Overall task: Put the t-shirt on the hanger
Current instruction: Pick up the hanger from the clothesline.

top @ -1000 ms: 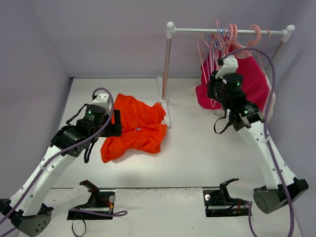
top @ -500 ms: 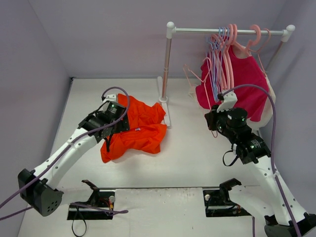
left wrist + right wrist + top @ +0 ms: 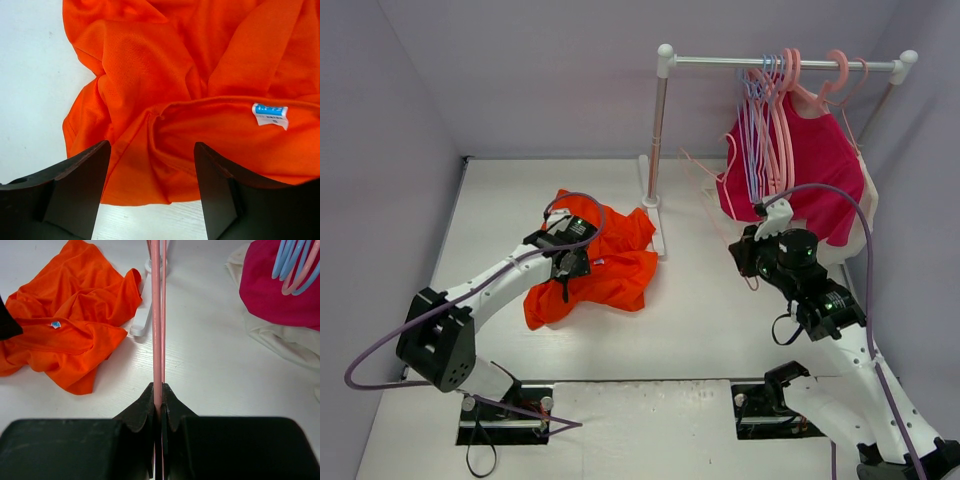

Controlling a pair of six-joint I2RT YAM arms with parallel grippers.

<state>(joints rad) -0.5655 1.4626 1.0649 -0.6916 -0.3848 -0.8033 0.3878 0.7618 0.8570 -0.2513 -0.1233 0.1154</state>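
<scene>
Quick count: one orange t-shirt (image 3: 605,262), one magenta shirt (image 3: 820,165), one clothes rack (image 3: 660,120), two robot arms, left arm (image 3: 490,285) and right arm (image 3: 820,300). One pale pink hanger (image 3: 157,315) off the rail, plus a cluster of pink and lavender hangers on the rail (image 3: 765,90), too overlapped to count.

White table (image 3: 700,310) with clothes and a rack
An orange t-shirt (image 3: 610,275) lies crumpled left of centre, the rack's foot (image 3: 655,228) just beside it; pale cloth (image 3: 280,347) rests at right.
</scene>
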